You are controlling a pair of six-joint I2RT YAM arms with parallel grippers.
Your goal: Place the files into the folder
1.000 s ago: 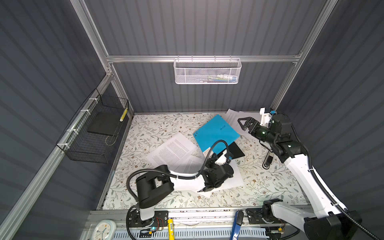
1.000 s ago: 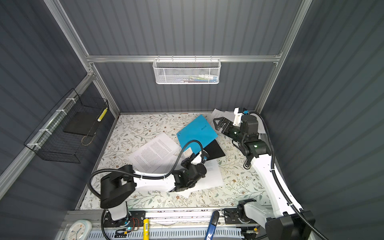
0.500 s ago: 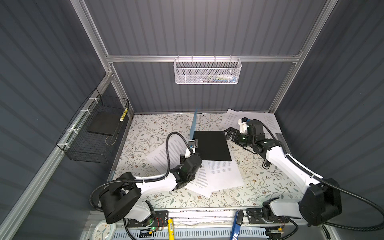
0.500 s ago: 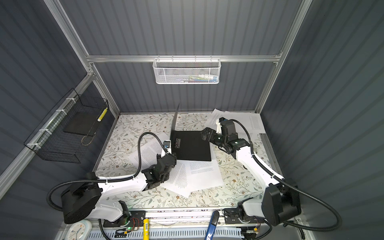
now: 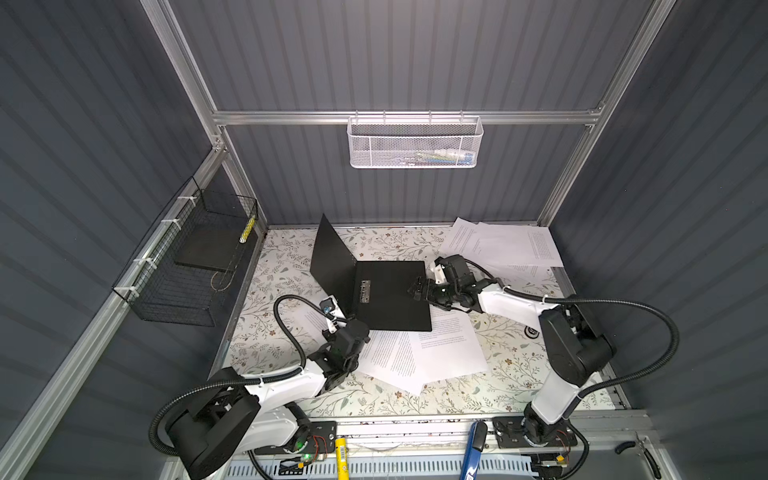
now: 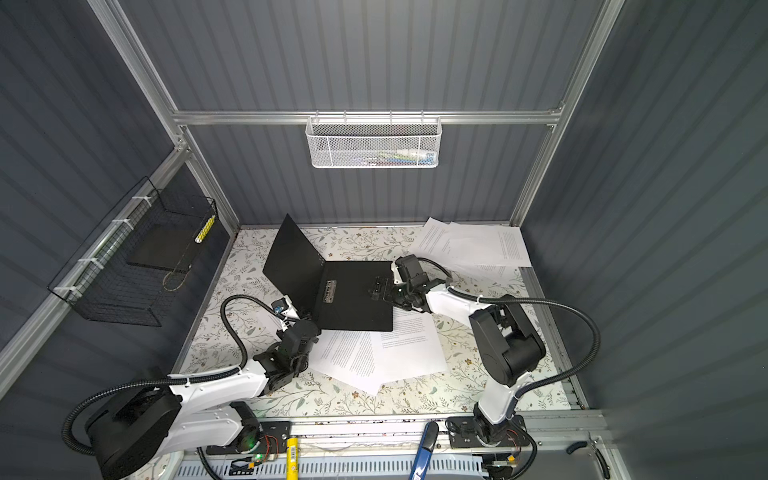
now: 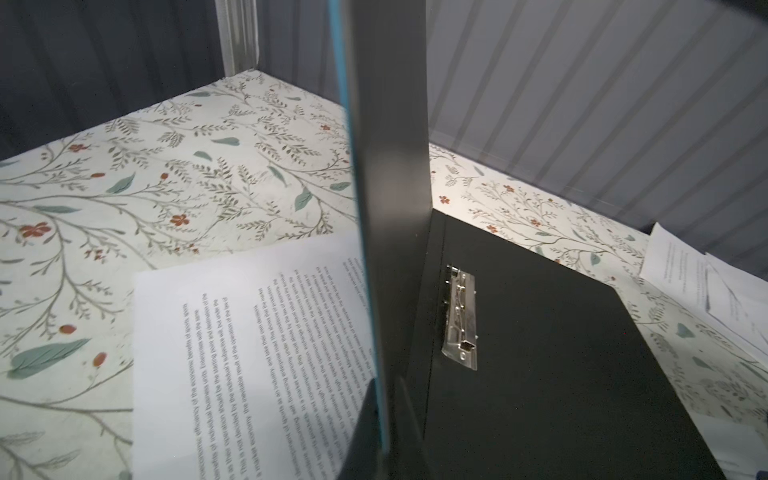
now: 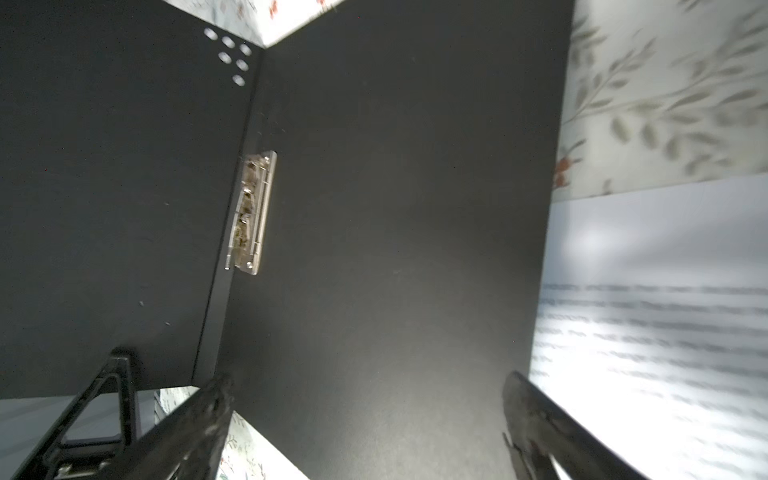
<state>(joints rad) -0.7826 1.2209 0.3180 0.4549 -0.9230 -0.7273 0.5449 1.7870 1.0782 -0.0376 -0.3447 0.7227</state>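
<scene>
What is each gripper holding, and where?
The left gripper pinches the folder by its raised cover, at the near edge by the spine. The right gripper is open, holding nothing.

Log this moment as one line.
folder: open | left gripper: shut on folder cover, cover raised | right gripper: open, at flat half's outer edge | files: on table, none inside

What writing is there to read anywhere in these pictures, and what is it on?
Nothing reads clearly enough to quote.
White printed sheet beside the open blue-edged, black-lined folder: sideways paragraphs, too fine.
White sheets in front of the folder and back-corner sheets: print too small.
Yellow stick at the front: barcode-like marks, unreadable.
Folder's inside: no writing.
</scene>
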